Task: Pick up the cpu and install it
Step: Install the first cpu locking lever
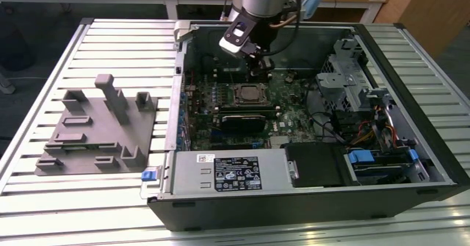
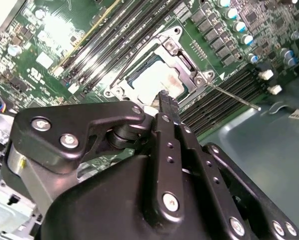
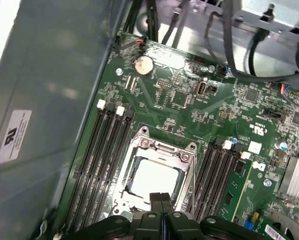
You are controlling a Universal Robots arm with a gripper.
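The cpu (image 1: 250,93) lies flat in its socket on the green motherboard (image 1: 294,114) inside the open computer case. Its pale silver top shows in both wrist views, cpu (image 2: 154,80) and cpu (image 3: 152,177), framed by the metal socket bracket (image 3: 162,147). My gripper (image 1: 261,67) hangs over the far side of the socket in the exterior view. Its black fingers (image 3: 157,200) are pressed together, gripper (image 2: 164,97) shut with nothing between them, tips just above the cpu's edge. A thin metal socket lever (image 2: 234,96) sticks out sideways.
A big grey plastic fixture (image 1: 96,125) with upright tabs stands on the slatted table at the exterior view's left. Inside the case sit a black ribbed module (image 1: 242,122), a power supply (image 1: 228,171), drive cages (image 1: 353,75) and cables. Memory slots (image 3: 104,150) flank the socket.
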